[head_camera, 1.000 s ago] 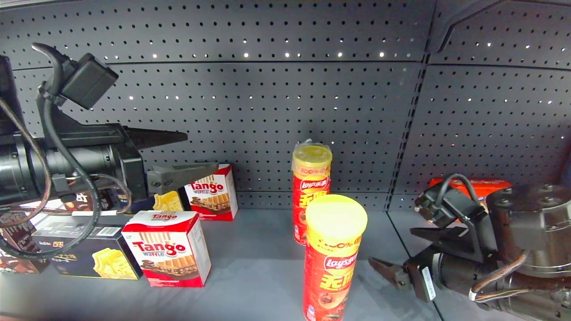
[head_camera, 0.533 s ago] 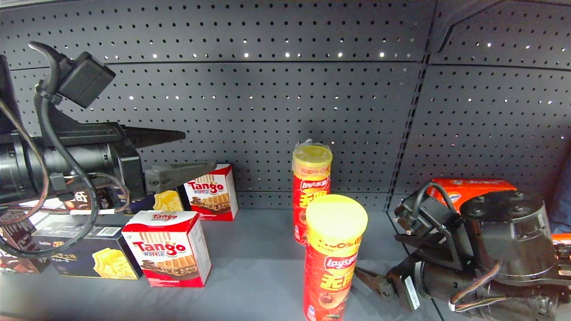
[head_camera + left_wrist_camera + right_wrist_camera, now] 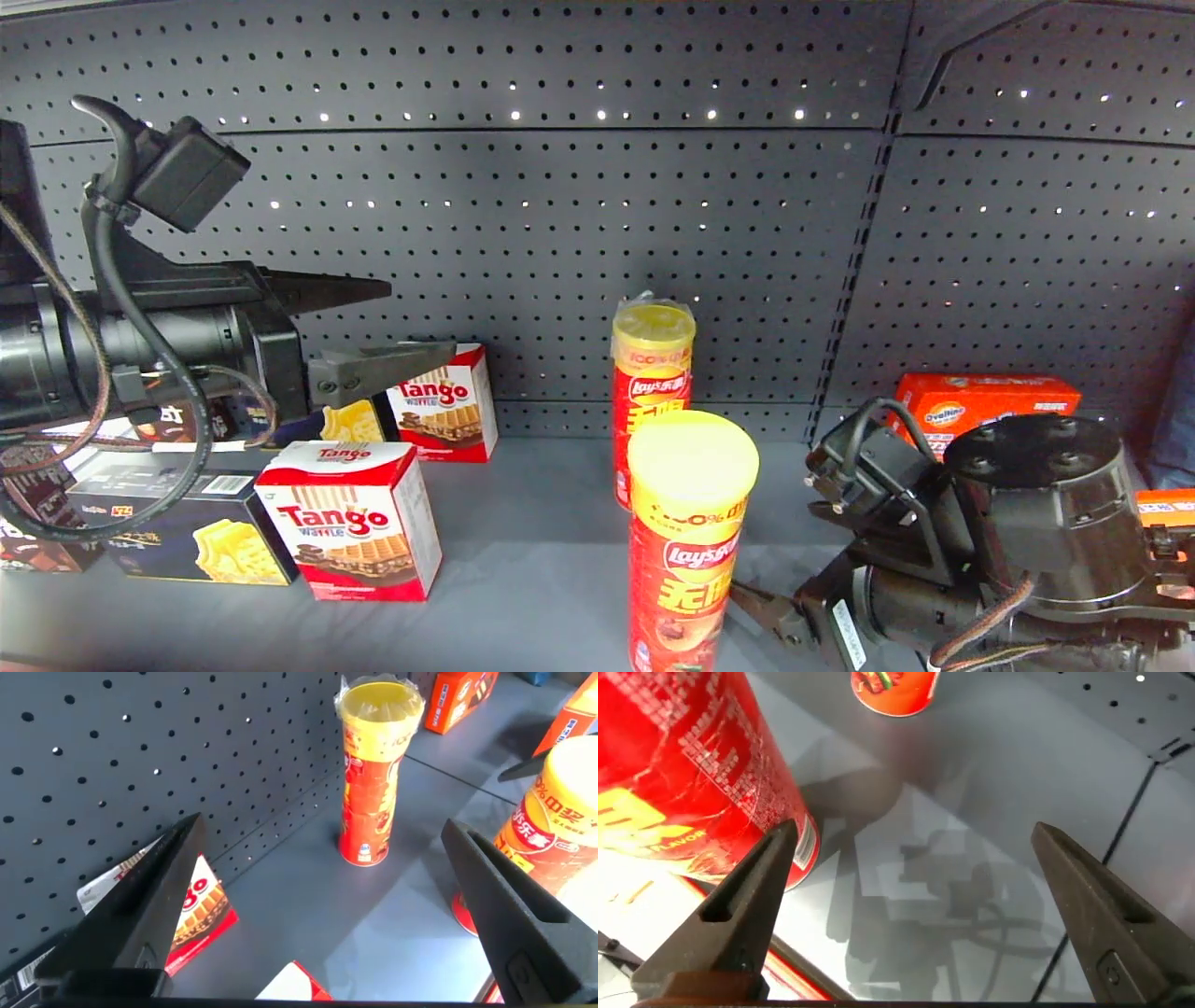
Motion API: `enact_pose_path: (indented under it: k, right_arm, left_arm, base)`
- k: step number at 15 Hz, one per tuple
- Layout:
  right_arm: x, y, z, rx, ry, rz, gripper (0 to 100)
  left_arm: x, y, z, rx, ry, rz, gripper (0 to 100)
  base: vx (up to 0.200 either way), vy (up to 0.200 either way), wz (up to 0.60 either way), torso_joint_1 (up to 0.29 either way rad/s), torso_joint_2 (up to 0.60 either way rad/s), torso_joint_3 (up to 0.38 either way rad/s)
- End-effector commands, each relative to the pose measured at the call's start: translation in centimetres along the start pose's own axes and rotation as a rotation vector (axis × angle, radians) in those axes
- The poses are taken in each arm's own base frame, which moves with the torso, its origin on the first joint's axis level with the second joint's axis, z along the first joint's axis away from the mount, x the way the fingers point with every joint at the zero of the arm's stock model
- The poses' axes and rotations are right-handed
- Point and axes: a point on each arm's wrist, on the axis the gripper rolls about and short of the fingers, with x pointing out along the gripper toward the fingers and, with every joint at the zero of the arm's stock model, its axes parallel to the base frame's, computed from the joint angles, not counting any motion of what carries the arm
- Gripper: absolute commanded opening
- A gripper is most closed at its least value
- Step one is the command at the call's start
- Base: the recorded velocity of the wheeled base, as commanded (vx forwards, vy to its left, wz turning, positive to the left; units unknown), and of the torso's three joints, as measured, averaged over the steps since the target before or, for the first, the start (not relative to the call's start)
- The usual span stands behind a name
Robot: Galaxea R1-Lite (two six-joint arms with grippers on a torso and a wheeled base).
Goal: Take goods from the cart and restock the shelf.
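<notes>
Two red chips cans with yellow lids stand on the grey shelf (image 3: 541, 560). The front can (image 3: 689, 541) is near the shelf's front edge, and the rear can (image 3: 652, 392) stands by the pegboard. My right gripper (image 3: 780, 583) is low at the front can's right side, open. In the right wrist view one finger (image 3: 752, 905) lies against the front can's (image 3: 687, 784) base, and the right gripper (image 3: 915, 887) holds nothing. My left gripper (image 3: 383, 322) hovers open above the wafer boxes. In the left wrist view the left gripper (image 3: 318, 905) faces the rear can (image 3: 374, 775).
Two red-and-white wafer boxes (image 3: 353, 518) (image 3: 446, 401) and a black box (image 3: 187, 537) stand on the shelf's left. An orange box (image 3: 985, 399) lies at the back right, behind the right arm. The perforated back panel (image 3: 560, 233) closes off the rear.
My right arm has moved left and lower towards the front can, which has shifted slightly left. The left arm has barely moved.
</notes>
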Motion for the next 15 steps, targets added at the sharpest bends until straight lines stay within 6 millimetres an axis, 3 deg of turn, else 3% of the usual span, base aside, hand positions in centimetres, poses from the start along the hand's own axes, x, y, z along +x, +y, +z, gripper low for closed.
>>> enact_pose_path:
  k: [1, 10, 15]
  right_arm:
    - [-0.1, 0.2, -0.1, -0.005, -0.002, 0.008, 100]
    - [-0.5, 1.0, -0.2, -0.023, -0.004, 0.033, 100]
    - [-1.6, 0.4, -1.6, -0.023, 0.014, 0.024, 100]
  left_arm:
    - [0.2, 0.1, -0.1, -0.004, 0.005, -0.001, 100]
    - [0.1, 0.0, -0.2, -0.004, 0.006, -0.001, 100]
    - [0.0, -0.1, -0.6, -0.01, 0.015, -0.003, 100]
  base:
    - [0.0, 0.0, 0.0, 0.0, 0.0, 0.0]
    - [0.0, 0.0, 0.0, 0.0, 0.0, 0.0]
    - [0.0, 0.0, 0.0, 0.0, 0.0, 0.0]
